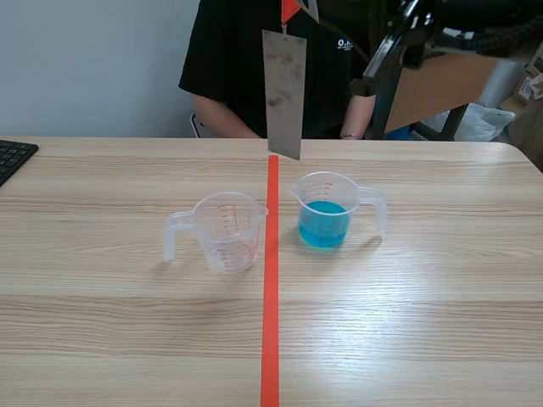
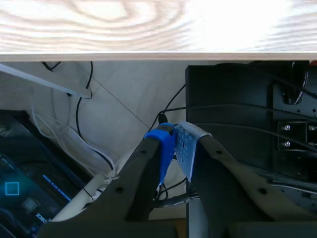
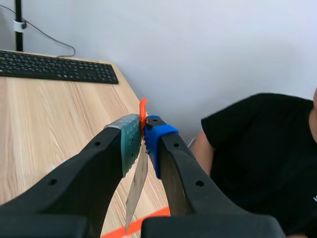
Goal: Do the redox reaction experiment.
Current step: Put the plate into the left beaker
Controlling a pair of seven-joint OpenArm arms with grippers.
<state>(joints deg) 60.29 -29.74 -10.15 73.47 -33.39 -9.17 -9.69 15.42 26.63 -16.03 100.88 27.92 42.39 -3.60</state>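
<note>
Two cups (one blue-filled), one metal strip.

This is an office-like lab room. A light wood-grain bench fills the scene view, with a black keyboard at its left edge and a plain pale wall at the upper left. On the bench stand an empty measuring jug and a jug of blue liquid. Below the bench's edge, the left wrist view shows loose cables on a pale floor.
</note>
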